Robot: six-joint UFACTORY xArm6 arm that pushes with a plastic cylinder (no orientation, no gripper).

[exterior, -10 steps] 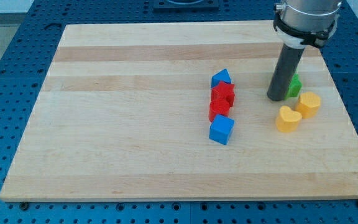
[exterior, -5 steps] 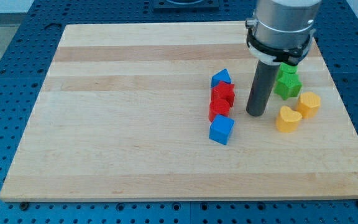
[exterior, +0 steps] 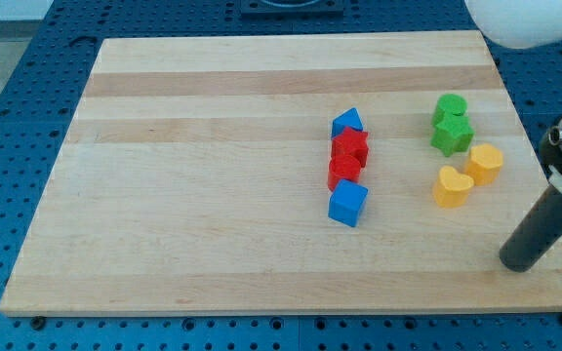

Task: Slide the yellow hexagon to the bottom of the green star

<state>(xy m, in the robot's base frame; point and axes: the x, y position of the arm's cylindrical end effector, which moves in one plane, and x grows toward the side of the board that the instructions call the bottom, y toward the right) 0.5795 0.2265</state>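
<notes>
Relocated from between the clusters, my tip is now resting at the desk's lower right, grasping nothing; yellow hexagon is sitting just right-below green star.

The pale wooden board is carrying a column of blocks, blue triangle, red star, red block, blue cube, while toward the view's right are lying a green block, green star, yellow hexagon and yellow heart.
</notes>
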